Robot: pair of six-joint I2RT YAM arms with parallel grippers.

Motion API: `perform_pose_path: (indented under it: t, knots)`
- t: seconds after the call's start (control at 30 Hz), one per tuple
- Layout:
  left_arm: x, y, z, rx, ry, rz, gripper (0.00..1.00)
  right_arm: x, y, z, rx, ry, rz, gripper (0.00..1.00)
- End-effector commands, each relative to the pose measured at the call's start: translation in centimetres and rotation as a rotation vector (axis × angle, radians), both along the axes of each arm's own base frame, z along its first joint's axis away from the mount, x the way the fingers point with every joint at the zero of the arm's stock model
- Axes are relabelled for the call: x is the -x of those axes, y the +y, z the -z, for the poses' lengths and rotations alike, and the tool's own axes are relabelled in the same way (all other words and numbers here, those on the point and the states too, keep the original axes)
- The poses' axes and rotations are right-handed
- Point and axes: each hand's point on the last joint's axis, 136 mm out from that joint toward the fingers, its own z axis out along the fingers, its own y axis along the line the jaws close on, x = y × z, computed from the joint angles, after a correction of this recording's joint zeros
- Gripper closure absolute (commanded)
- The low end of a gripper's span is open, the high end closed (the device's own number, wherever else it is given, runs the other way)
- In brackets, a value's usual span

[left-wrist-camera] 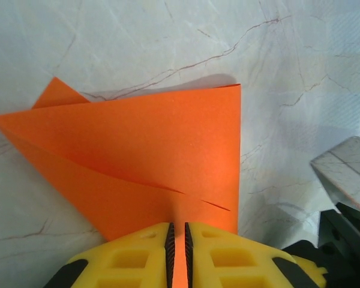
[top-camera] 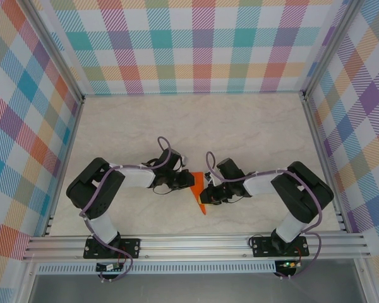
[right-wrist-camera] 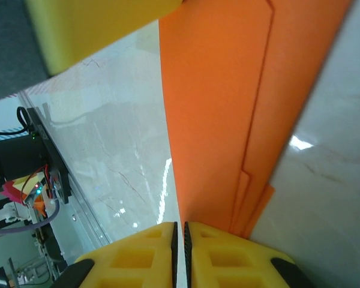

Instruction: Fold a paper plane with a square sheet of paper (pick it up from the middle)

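orange sheet [left-wrist-camera: 156, 144] folded to pointed, layered wedge; left gripper [left-wrist-camera: 177, 234] slightly open over it; right gripper [right-wrist-camera: 180, 231] narrow, slightly open at edge.

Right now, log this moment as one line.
paper: orange, folded to a point | left gripper: slightly open over paper | right gripper: slightly open at paper edge

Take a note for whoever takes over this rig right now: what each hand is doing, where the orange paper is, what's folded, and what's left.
Left hand: slightly open over the square sheet of paper.
Right hand: jaws almost together at the sheet's other side; it isn't gripping.
Paper: between the hands, on or just above the table.
Done: folded into overlapping diagonal layers with a pointed end.
Left: the remaining folds; not a finished plane yet.
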Motion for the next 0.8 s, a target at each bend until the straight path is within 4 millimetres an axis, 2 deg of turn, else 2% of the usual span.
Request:
perform_pose_path:
  t: [0.0,0.13,0.27,0.33,0.47,0.63,0.77]
  knots:
    - [0.5,1.8,2.5,-0.096,0.034,-0.044,0.84,-0.6,-0.7,-1.1,0.03,0.008,0.078,0.84]
    - [1.3,2.4,3.2,-0.108,0.052,-0.049,0.85,-2.0,0.1,-3.6,-0.002,-0.021,0.12,0.82]
    - [1.3,2.3,3.0,-0.104,0.049,-0.047,0.85,-3.5,0.8,-4.4,0.0,-0.023,0.174,0.81]
    - [1.1,2.1,2.9,-0.097,0.05,-0.046,0.85,-3.7,1.7,-4.7,-0.039,-0.006,0.162,0.81]
    - [0.8,1.8,2.7,-0.096,0.051,-0.043,0.85,-3.5,2.1,-3.5,-0.033,0.036,0.154,0.81]
    - [0.9,1.9,3.0,-0.104,0.062,-0.043,0.85,-1.9,2.7,-2.7,-0.04,0.078,0.08,0.78]
    - [1.1,2.1,3.5,-0.115,0.078,-0.049,0.85,-0.9,1.6,0.0,0.046,0.131,0.079,0.78]
